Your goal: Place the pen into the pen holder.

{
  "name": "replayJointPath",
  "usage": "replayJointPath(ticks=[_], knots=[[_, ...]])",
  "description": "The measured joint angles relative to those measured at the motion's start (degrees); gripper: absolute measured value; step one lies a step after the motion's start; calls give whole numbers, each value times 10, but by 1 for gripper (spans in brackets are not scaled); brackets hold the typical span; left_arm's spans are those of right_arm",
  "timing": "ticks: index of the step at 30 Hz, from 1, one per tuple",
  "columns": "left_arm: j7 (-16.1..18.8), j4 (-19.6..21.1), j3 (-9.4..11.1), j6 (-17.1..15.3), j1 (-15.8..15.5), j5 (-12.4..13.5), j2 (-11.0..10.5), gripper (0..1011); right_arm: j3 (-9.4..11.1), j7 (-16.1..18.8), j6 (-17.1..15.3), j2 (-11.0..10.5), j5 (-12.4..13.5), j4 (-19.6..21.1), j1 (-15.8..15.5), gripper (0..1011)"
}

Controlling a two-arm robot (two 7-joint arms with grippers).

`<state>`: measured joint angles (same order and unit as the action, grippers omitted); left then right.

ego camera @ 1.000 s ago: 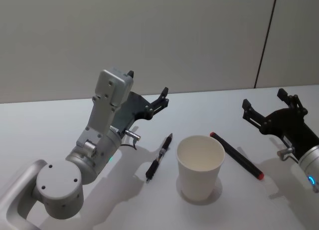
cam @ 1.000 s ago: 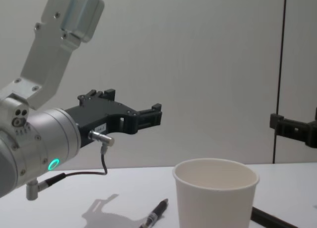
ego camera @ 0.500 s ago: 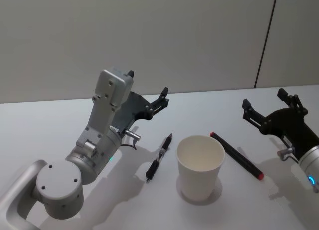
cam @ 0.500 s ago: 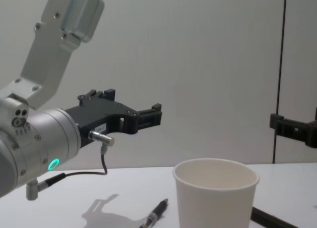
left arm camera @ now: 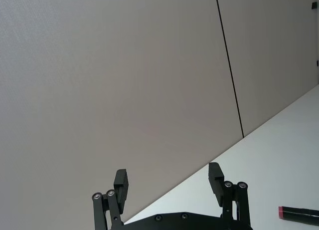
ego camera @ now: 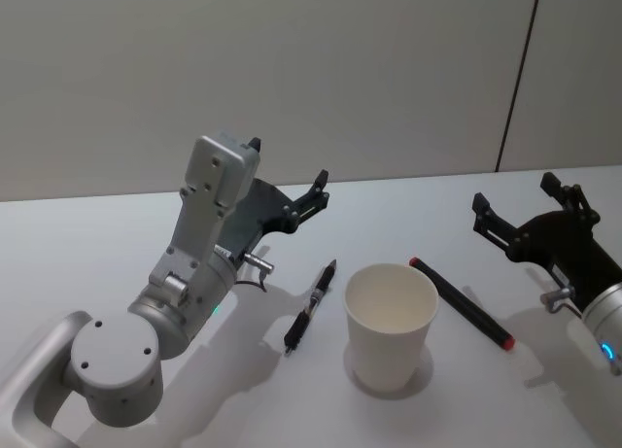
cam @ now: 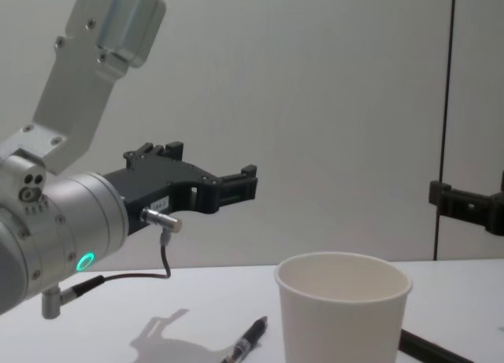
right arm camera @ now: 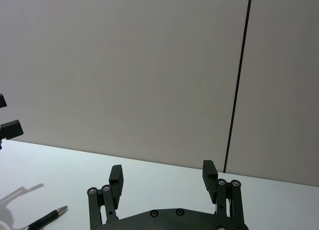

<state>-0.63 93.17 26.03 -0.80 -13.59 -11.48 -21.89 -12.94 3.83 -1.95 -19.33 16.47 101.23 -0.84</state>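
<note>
Both gape wide; the pen (ego camera: 311, 305), running away from me just left of the cup (ego camera: 389, 356), lies nearer my left gripper (ego camera: 289, 163) than my right gripper (ego camera: 515, 193).

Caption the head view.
Left tool and right tool hover open; a pen and a marker flank the pen holder.

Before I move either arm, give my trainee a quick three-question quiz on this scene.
1. True or false: the pen holder already has a pen in it.
2. A black pen and a red-tipped marker lie on the table. Which is on the robot's left of the pen holder?
3. Fill in: the jaws of the left gripper and of the right gripper stand ____.
Key: 1 false, it is empty. 2 the black pen. 3 open.
</note>
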Motion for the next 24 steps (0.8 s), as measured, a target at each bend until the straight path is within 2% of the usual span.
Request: replayJointPath(ticks=[24], knots=[[0,0,0,0,0,0,0,1004,0,0,0,0,0,0,0,1001]])
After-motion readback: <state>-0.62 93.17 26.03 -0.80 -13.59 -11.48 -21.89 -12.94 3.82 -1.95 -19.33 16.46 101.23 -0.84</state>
